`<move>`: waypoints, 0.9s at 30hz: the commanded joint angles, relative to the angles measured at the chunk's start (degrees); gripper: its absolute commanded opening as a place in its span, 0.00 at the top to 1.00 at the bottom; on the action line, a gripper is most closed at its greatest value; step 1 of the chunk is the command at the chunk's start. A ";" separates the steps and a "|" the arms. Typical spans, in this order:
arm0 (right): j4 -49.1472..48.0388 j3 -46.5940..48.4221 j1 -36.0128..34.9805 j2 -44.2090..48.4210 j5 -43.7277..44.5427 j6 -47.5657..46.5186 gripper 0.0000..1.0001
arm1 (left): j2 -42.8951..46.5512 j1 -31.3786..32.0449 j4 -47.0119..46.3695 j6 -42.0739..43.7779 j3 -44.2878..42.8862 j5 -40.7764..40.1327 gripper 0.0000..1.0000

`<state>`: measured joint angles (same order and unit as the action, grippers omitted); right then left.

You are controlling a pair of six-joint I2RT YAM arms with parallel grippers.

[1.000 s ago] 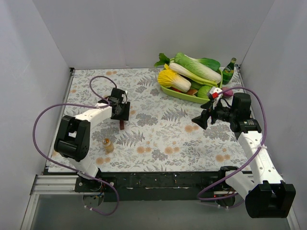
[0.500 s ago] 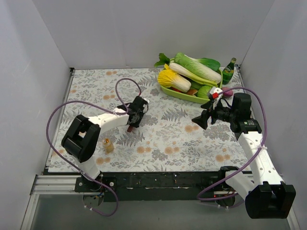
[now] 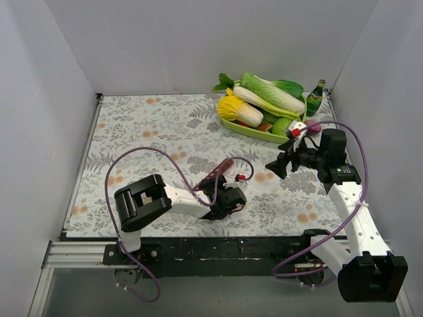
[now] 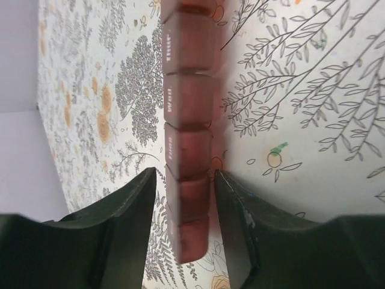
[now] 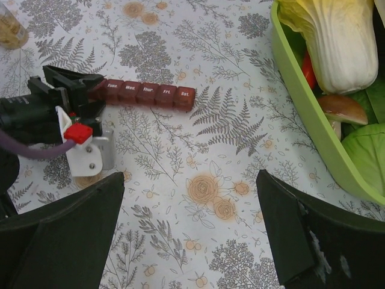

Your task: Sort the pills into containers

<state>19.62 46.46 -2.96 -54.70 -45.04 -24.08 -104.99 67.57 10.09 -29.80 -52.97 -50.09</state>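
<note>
The dark red pill organizer [image 3: 220, 173] lies slantwise at the table's front centre. In the right wrist view it [image 5: 144, 94] shows five lidded compartments with day labels. My left gripper [image 3: 210, 185] is opening around its near end. In the left wrist view the strip [image 4: 187, 114] runs up from between the fingers of the gripper [image 4: 185, 177]. My right gripper [image 3: 274, 165] is open and empty above the cloth to the right of the strip, and it also shows in the right wrist view [image 5: 189, 180]. A small clear bottle of tan pills [image 5: 9, 30] shows only at that view's top left corner.
A green tray [image 3: 246, 129] of toy vegetables stands at the back right, and its rim [image 5: 299, 102] is close on the right in the right wrist view. A green bottle [image 3: 316, 97] stands to the right of it. The left arm's purple cable [image 3: 152, 153] loops over the cloth.
My left arm has swung from the left middle of the table to the front centre, taking the pill organizer with it. The right arm has not moved.
</note>
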 commanded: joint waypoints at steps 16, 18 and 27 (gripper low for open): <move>8.76 5.22 -0.11 -3.74 -2.77 -13.16 0.03 | 29.38 -7.51 8.20 -22.93 4.70 45.08 0.02; 10.43 4.53 -0.46 -5.15 -4.09 -16.78 0.05 | 31.59 -14.18 7.06 -23.11 6.29 51.29 0.02; 12.02 0.65 -2.49 -5.16 -8.84 -26.73 0.08 | 20.62 -16.95 7.59 -19.33 4.63 54.66 0.09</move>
<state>30.61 47.88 -4.67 -61.32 -50.78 -45.93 -81.43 50.22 16.99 -50.41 -48.31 0.08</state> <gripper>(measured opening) 0.917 0.931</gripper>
